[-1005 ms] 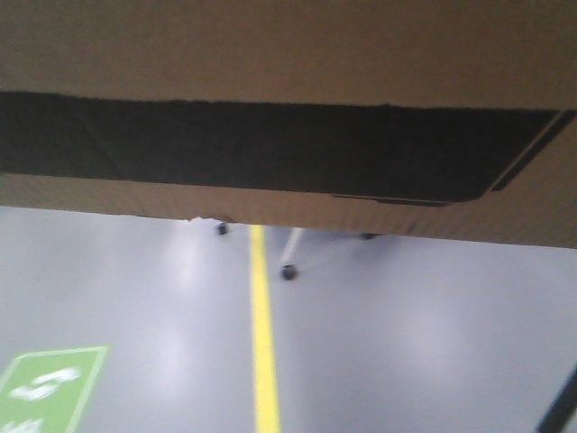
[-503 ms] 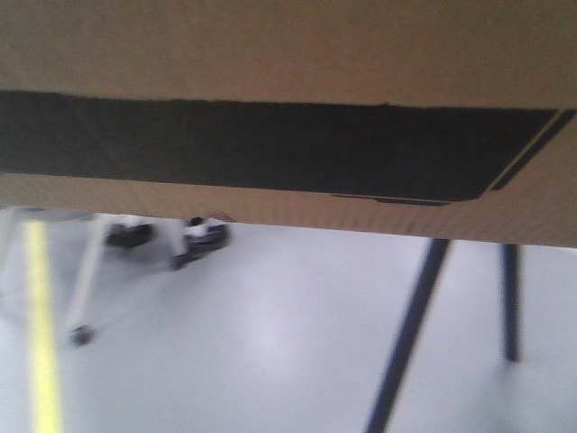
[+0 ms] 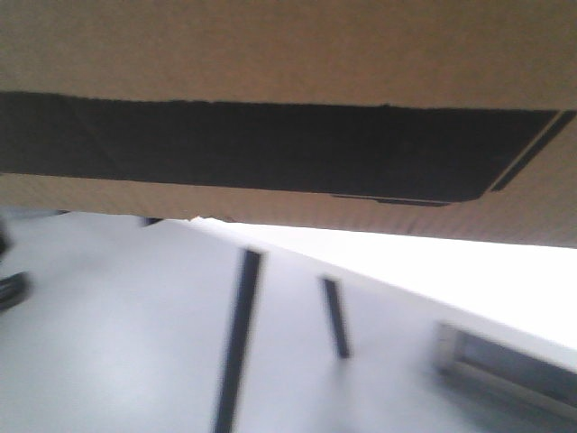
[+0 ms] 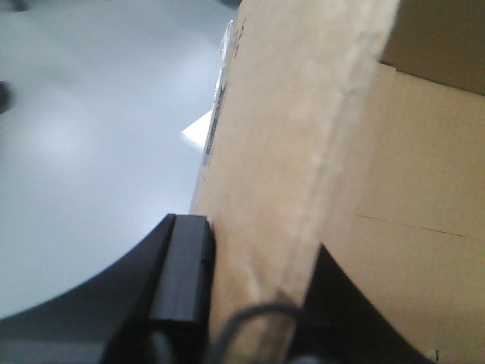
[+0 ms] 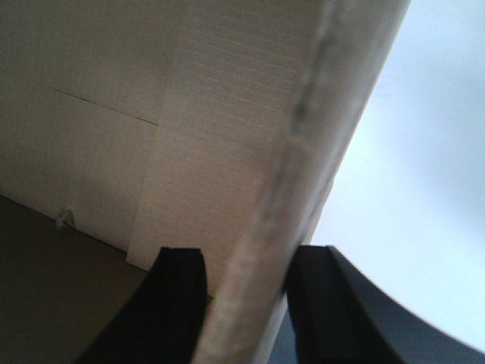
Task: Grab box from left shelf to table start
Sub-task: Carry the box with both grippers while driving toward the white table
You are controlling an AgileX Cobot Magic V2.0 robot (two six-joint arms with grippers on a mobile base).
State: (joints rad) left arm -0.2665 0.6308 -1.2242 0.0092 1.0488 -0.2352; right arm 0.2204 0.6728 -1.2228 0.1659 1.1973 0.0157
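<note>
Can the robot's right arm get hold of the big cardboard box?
Yes, it looks that way. The right gripper straddles the wall of the cardboard box, one jaw on each side, and nothing sits between them and the cardboard.

Left gripper (image 4: 256, 288): matte black jaws, the nearer one a flat rectangular bar on a broad rounded shoulder; a thin dark cable (image 4: 254, 309) loops at the base. Right gripper (image 5: 246, 277): two black, square-tipped jaws, outer edges curving outward.
</note>
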